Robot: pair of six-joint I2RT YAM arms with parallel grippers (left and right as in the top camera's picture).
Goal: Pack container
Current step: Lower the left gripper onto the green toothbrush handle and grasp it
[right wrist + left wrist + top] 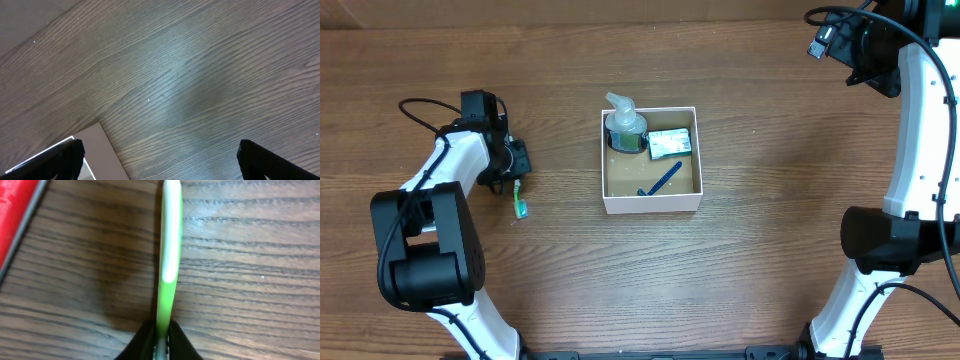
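Observation:
The container (651, 204) is a shallow white box with a brown floor at the table's middle. It holds a pump bottle (625, 125), a green-and-white packet (669, 143) and a blue razor (661, 181). A green-and-white toothbrush (519, 201) lies on the table to its left; the left wrist view shows its handle (169, 245). My left gripper (161, 339) is shut on the toothbrush's handle, low at the table. My right gripper (159, 156) is open and empty, high at the far right; a corner of the container (102, 150) shows below it.
A red object with a grey edge (15, 215) lies at the left wrist view's upper left. The right arm's base (890, 240) stands at the table's right, the left arm's base (425, 250) at the left. Bare wood surrounds the box.

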